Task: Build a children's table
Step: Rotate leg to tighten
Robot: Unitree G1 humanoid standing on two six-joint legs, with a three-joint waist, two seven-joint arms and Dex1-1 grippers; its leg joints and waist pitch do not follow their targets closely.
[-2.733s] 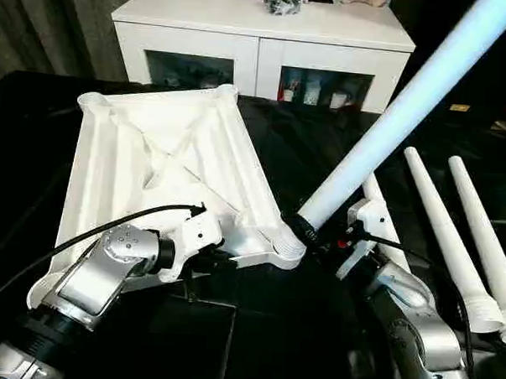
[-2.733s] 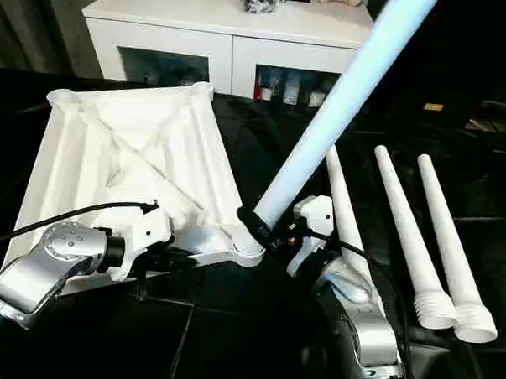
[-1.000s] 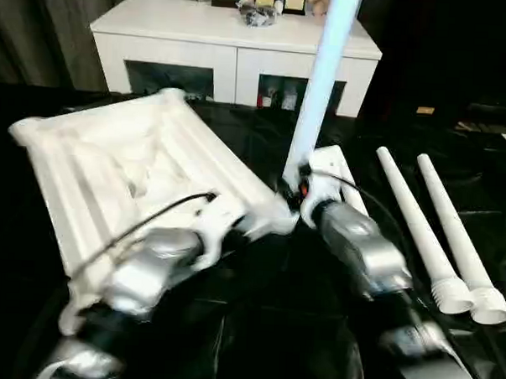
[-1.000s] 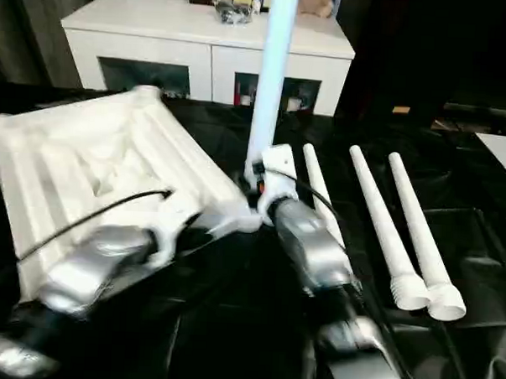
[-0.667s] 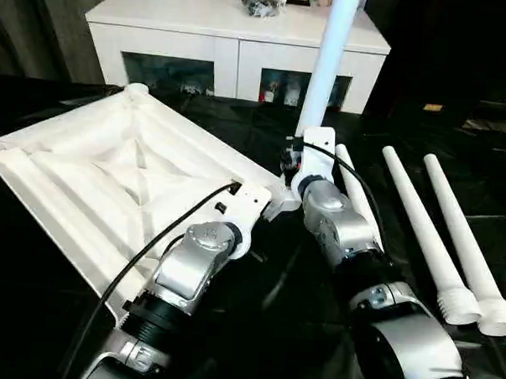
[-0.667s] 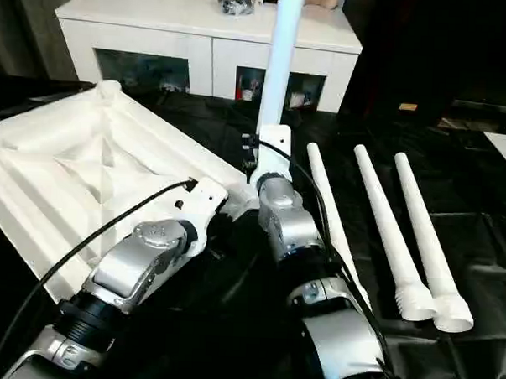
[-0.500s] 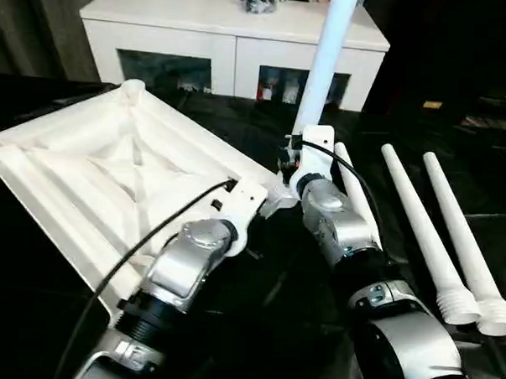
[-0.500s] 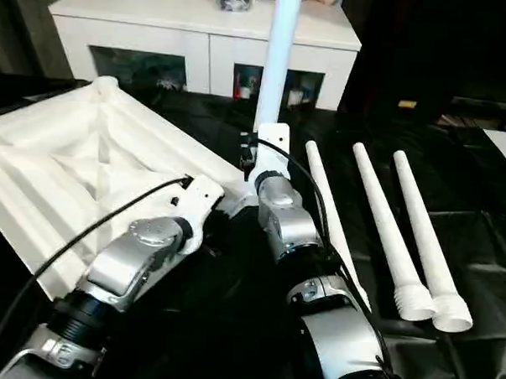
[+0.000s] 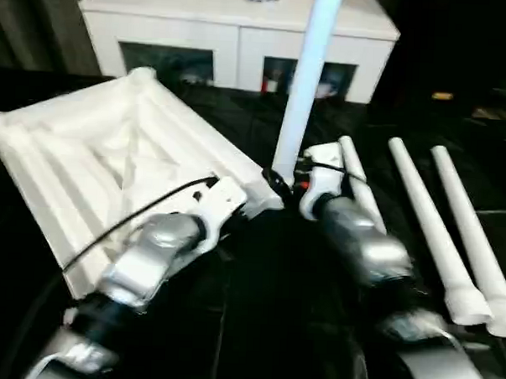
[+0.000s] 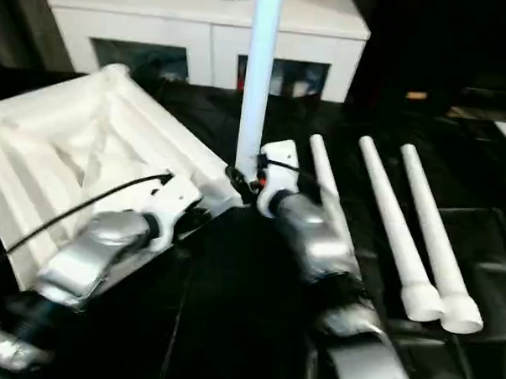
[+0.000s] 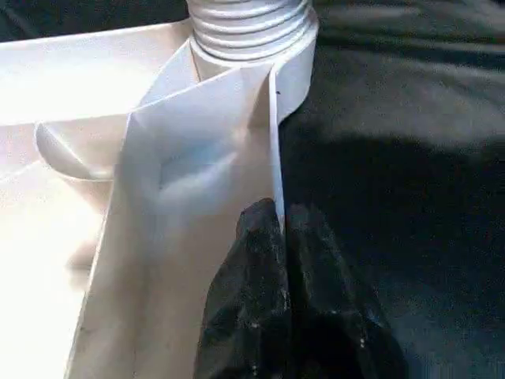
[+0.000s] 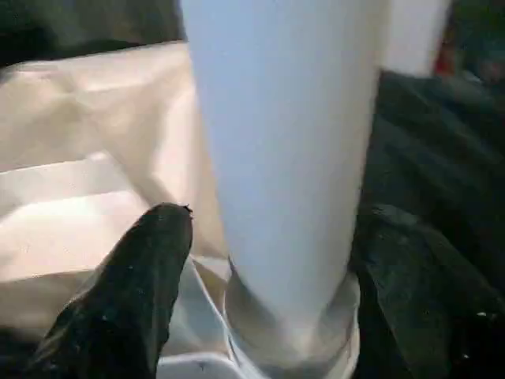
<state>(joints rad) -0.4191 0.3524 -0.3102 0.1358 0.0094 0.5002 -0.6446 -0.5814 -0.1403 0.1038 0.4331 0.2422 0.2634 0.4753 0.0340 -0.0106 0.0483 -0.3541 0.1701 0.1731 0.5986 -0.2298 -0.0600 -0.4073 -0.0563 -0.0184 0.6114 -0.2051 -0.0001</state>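
Three loose legs (image 9: 419, 222): lying side by side on the black-covered desk (image 9: 264, 324), to the right of the robot's right arm, threaded ends toward the robot.
Tabletop (image 9: 103, 166): lying upside down on the desk at the left, ribbed underside facing up, turned at an angle.
Fourth leg (image 9: 304, 83): standing nearly upright in the tabletop's near right corner socket, its threaded base showing in the left wrist view (image 11: 248, 24).
Left gripper (image 11: 278, 229): reaching to the tabletop's near edge beside that corner; its black fingers (image 11: 252, 292) are pressing together, pinching the thin edge wall of the tabletop.
Right gripper (image 12: 268, 260): sitting at the base of the upright leg; its fingers (image 12: 134, 284) are spreading apart, one on each side of the leg, with a visible gap to the leg.
White cabinet (image 9: 235, 29): standing behind the desk, glass-fronted compartments facing the robot.
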